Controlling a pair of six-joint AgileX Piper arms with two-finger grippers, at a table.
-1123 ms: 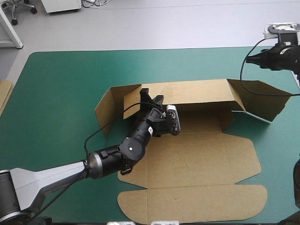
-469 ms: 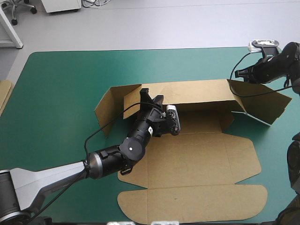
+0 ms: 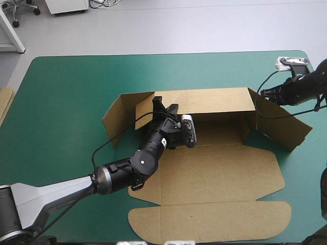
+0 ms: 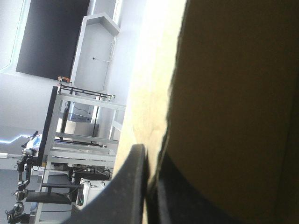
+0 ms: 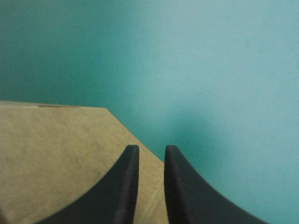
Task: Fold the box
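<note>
The brown box (image 3: pixel 214 173) lies as a cut sheet with its back wall (image 3: pixel 209 100) raised. At the left part of that wall's upper edge, my left gripper (image 3: pixel 164 108) is shut on the board. In the left wrist view the box (image 4: pixel 233 93) fills the space ahead, its edge caught between the black fingers (image 4: pixel 133 186). My right gripper (image 3: pixel 264 94) is at the far corner of the right end flap (image 3: pixel 283 120). Its fingers (image 5: pixel 128 186) are all but together over the flap's face (image 5: pixel 56 149), with nothing between them.
The left end flap (image 3: pixel 116 120) stands splayed outward. The lid panel (image 3: pixel 209 222) lies flat near the front edge. An edge of more board (image 3: pixel 4 102) shows at the table's left edge. The teal-green cover (image 3: pixel 66 97) is bare on the left and far sides.
My right gripper has come down and nearer, from beyond the box to the right flap's far corner. That flap has swung toward the front. The left arm has not moved.
</note>
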